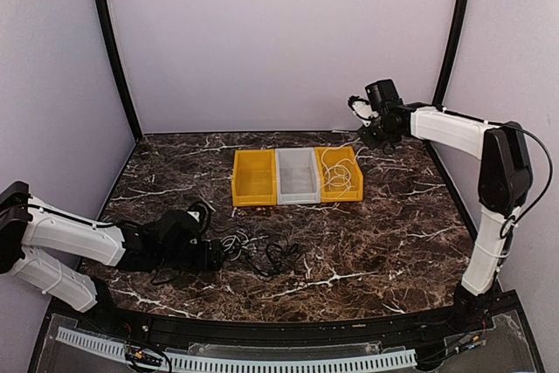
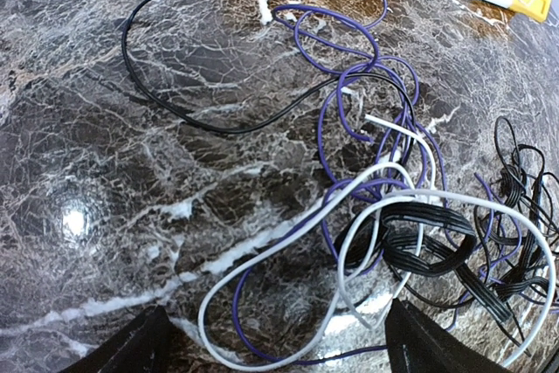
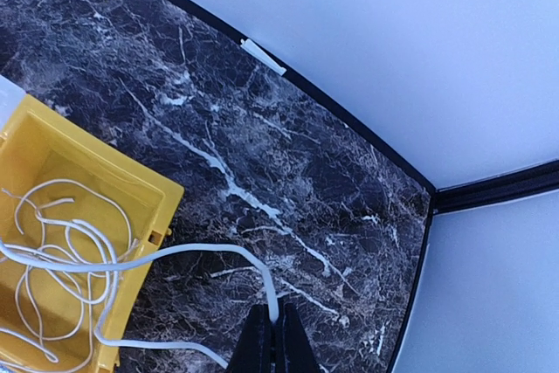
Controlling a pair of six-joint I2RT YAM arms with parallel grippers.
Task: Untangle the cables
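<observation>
Checking in from the remote desk. 3 plastic bins sit in a row on the dark, white-veined marble counter: a white bin in the middle, with a left yellow bin and a right yellow bin touching its sides.

The right jaws are up in the air beyond and to the right of the white bin. They're pinched shut on a thin white cord whose loose curls lie inside the right yellow bin.

On the near side of the white bin lies the tangle. It's made up of a glossy purple wire, a round white wire, a flat ribbed black ribbon and a thin black wire arcing off alone.

The left jaws sit low beside the tangle, spread wide and gripping nothing.
</observation>
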